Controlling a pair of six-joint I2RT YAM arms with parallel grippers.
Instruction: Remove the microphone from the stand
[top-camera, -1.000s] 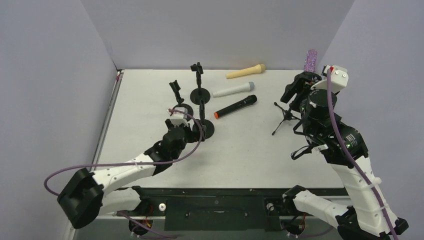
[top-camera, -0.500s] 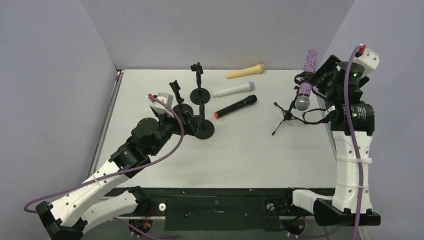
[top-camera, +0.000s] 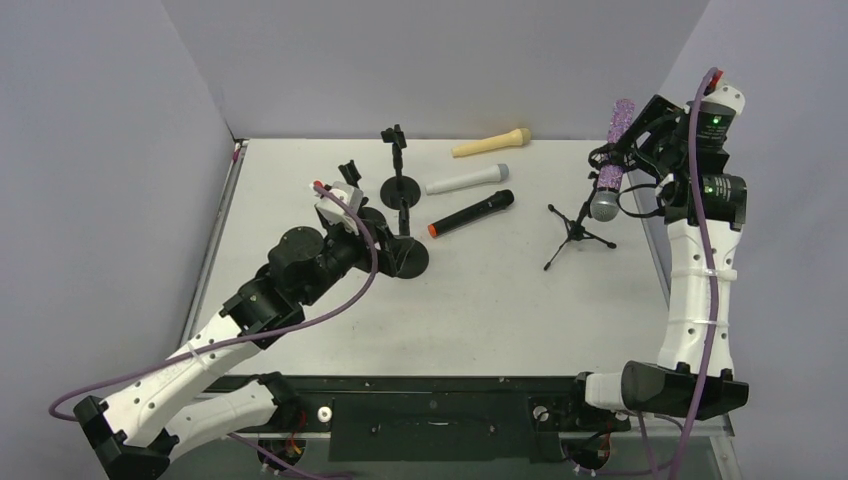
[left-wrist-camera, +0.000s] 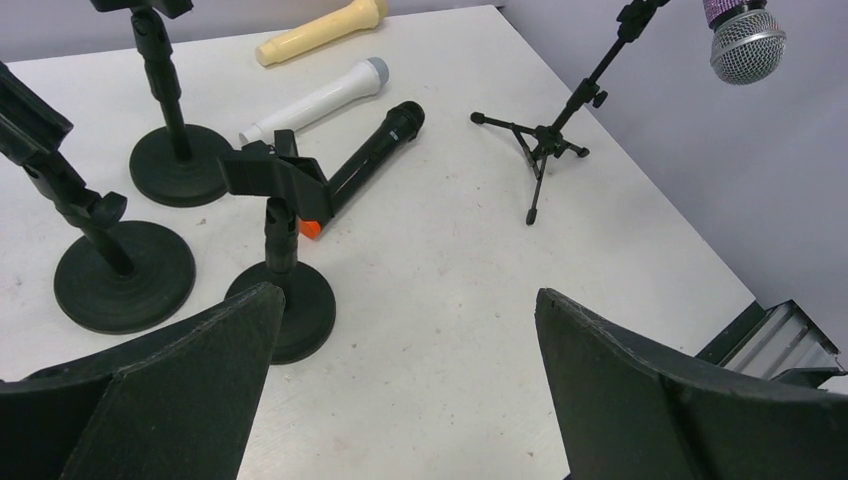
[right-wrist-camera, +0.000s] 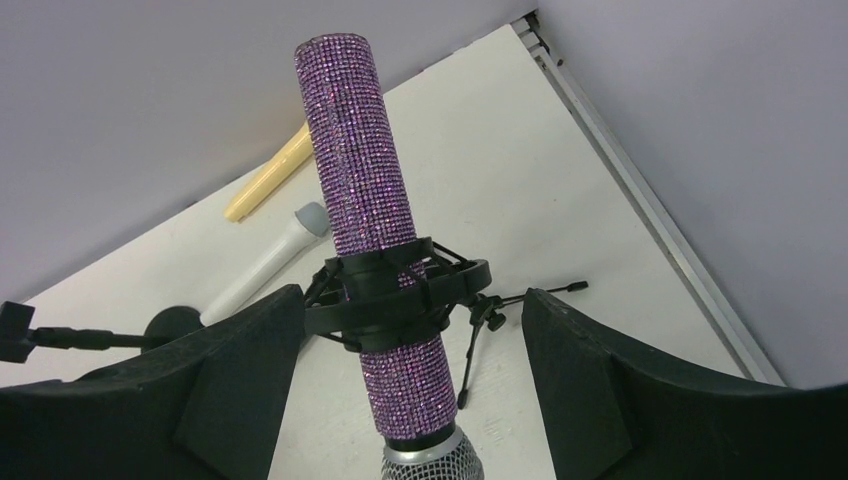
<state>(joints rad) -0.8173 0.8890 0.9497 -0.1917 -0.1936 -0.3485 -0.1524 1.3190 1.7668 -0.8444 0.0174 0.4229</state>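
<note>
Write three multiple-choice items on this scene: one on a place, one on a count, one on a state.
1. Where is the purple mic?
A. lying flat
B. clipped in the tripod stand
C. standing on end

2. How many mics lie on the table?
A. one
B. five
C. three

3. How is the right gripper?
A. open around the purple mic
B. shut on it
C. shut on nothing

Key:
1 B, the stand grips its body.
2 C, the cream mic, white mic and black mic.
3 A, its fingers stand apart from the mic on either side.
</note>
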